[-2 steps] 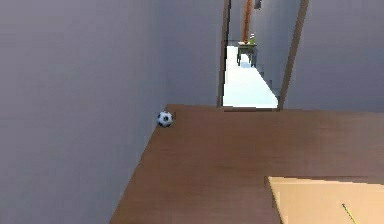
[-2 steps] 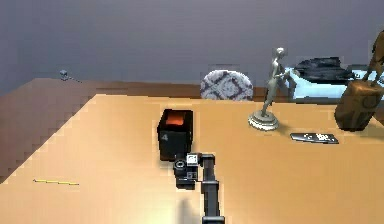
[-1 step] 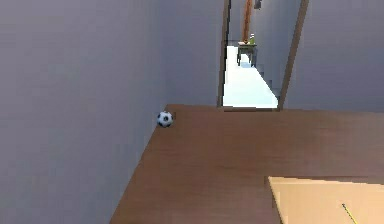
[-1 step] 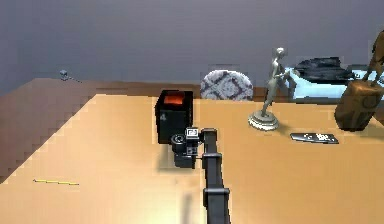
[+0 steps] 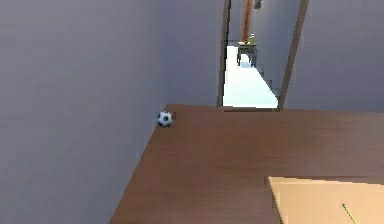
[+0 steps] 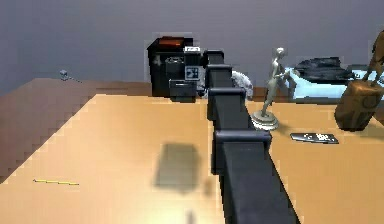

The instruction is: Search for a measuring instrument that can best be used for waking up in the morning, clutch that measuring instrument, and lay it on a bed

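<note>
At my console, I could read no lettering, number or sign anywhere: the black box [image 6: 162,68] and the flat dark device [image 6: 314,137] beside the statuette [image 6: 271,92] showed nothing legible.

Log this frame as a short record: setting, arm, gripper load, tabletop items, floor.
setting: tan tabletop, grey walls, open doorway
arm: reaches over the tabletop toward a black box with orange top
gripper: cannot tell whether it holds anything; the box stands behind it
on tabletop: silver statuette, remote control, thin yellow stick
floor: soccer ball
</note>
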